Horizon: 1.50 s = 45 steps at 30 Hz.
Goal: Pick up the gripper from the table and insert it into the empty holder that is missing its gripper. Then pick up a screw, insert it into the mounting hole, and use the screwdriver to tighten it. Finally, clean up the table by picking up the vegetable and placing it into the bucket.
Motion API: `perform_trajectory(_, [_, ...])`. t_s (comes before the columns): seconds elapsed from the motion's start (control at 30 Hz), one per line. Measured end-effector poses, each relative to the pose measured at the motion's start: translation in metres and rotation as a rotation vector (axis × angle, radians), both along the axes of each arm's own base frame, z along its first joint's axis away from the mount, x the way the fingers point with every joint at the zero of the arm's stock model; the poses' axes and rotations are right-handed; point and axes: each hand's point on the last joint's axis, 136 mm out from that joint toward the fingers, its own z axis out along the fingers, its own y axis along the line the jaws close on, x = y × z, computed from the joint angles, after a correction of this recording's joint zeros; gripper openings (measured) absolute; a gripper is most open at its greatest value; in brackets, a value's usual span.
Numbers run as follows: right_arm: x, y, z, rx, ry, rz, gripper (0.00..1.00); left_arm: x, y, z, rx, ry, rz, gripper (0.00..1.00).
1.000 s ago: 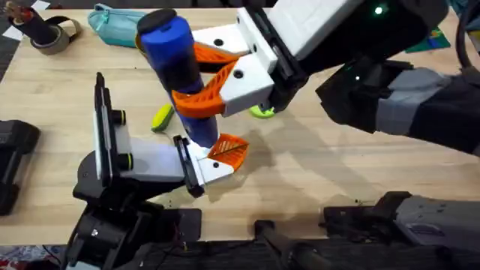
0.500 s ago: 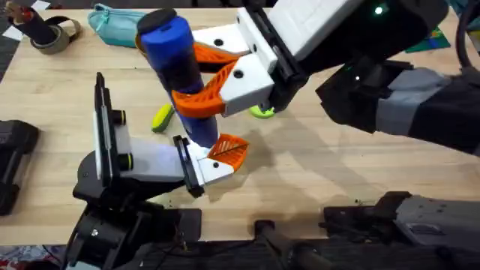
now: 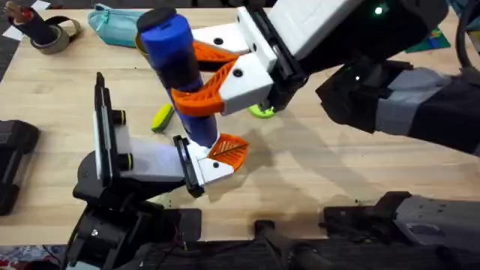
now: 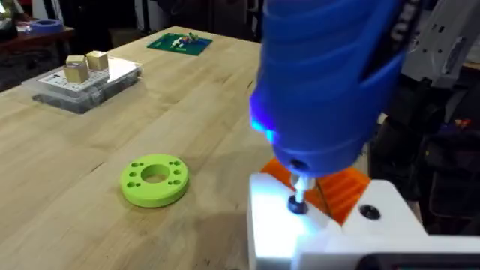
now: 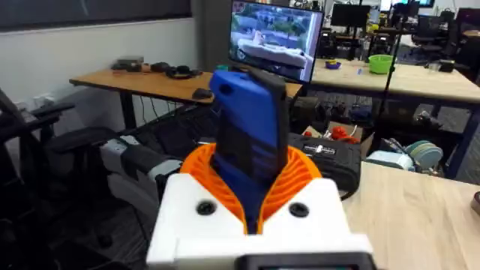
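Observation:
My right gripper (image 3: 185,76) is shut on the blue screwdriver (image 3: 174,67), holding it nearly upright over the table's middle. Its thin shaft (image 4: 300,184) points down onto a screw (image 4: 298,203) in the white base of the small orange gripper (image 3: 227,152). That gripper sits against the black end plate of the holder (image 3: 150,161), the white body at the end of my left arm. In the right wrist view the screwdriver (image 5: 246,127) stands between the orange fingers (image 5: 300,176). The vegetable (image 3: 161,118), a yellow-green corn cob, lies just left of the screwdriver. The bucket is hidden.
A flat green ring disc (image 3: 262,112) (image 4: 154,180) lies right of the screwdriver. A teal pouch (image 3: 120,19) and a tape roll (image 3: 49,34) sit at the far left. A clear box with wooden blocks (image 4: 82,75) and a green mat (image 4: 178,43) lie farther off.

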Motion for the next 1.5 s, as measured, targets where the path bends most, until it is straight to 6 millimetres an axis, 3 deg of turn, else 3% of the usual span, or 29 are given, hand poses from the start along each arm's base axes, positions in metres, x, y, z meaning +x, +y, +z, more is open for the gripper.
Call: perform_trajectory(1.5, [0.0005, -0.0006, -0.0053, 0.003, 0.005, -0.012, 0.053, 0.0000, 0.0000, 0.0000, 0.000, 0.000, 0.000, 0.019])
